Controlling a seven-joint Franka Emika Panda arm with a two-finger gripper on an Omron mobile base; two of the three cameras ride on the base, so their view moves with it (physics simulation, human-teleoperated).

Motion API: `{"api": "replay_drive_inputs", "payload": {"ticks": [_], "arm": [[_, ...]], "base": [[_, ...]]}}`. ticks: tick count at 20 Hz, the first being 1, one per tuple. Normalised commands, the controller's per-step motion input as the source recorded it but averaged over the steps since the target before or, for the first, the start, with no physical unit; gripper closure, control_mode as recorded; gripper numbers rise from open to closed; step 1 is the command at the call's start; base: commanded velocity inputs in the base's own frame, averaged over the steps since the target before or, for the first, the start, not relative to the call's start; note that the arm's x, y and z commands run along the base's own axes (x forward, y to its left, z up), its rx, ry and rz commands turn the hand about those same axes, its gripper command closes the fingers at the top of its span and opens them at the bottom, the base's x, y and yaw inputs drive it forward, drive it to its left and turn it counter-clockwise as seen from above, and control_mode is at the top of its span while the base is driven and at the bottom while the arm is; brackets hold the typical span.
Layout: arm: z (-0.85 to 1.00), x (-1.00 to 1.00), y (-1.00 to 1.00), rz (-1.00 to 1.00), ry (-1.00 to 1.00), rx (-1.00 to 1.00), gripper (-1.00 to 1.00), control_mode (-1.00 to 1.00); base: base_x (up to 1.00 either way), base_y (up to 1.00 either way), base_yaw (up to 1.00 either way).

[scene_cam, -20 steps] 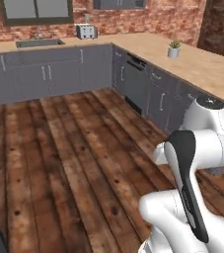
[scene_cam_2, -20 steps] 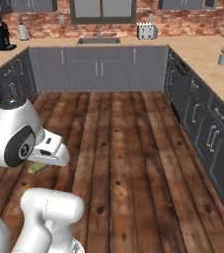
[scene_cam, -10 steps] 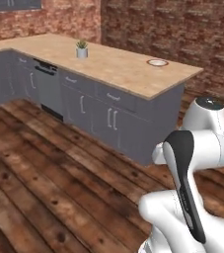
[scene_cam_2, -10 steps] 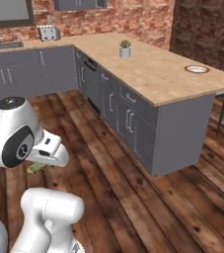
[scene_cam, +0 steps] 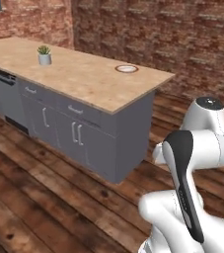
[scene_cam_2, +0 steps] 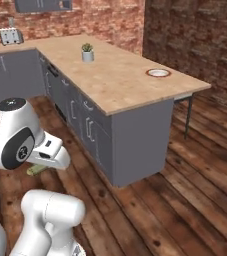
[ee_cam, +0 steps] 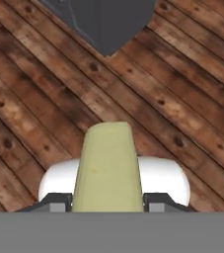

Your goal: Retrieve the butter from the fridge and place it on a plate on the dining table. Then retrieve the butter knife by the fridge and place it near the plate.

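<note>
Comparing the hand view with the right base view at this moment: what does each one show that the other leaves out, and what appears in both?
Hand view alone: the two dark fingers of the tool closed on either side of the butter.

Right base view alone: the plate lying near the free end of the dining table, a small potted plant further along it, and a toaster by the brick wall.

Both: the butter, the wooden plank floor, and the table's grey base.

Round red-rimmed white plate (scene_cam: 127,68) on light wooden bench (scene_cam: 84,81), near its free end; small potted plant (scene_cam: 44,55) farther along, well apart. Pale yellow-green butter stick (ee_cam: 107,168) between tool (ee_cam: 106,202) fingers, above plank floor (ee_cam: 182,99).
</note>
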Motion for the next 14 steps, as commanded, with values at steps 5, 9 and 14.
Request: {"api": "replay_drive_inputs", "payload": {"ticks": [5,9,14], "arm": [[0.00,0.00,0.00,0.00,0.00,0.00,1.00,1.00],[0.00,0.00,0.00,0.00,0.00,0.00,1.00,1.00],[0.00,0.00,0.00,0.00,0.00,0.00,1.00,1.00]], "base": [[0.94,-1.00,0.14],[0.72,-1.00,0.19],[0.77,-1.00,0.27]]}}
